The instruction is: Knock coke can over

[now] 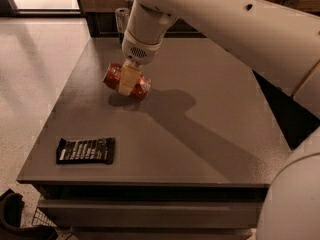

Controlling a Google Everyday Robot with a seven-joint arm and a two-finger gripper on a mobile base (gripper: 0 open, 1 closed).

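Note:
The red coke can (pixel 141 86) is held on its side just above the grey table (pixel 210 134), near the back left, tilted slightly down to the right. My gripper (pixel 128 80) comes down from the white arm above, and its pale fingers (pixel 127 79) straddle the middle of the can. The can's middle is hidden behind the fingers.
A black snack packet (pixel 86 150) lies near the table's front left corner. A slim silver-and-blue can (pixel 121 19) stands upright at the table's back edge, behind the arm. The white arm spans the upper right. A dark cabinet stands to the right.

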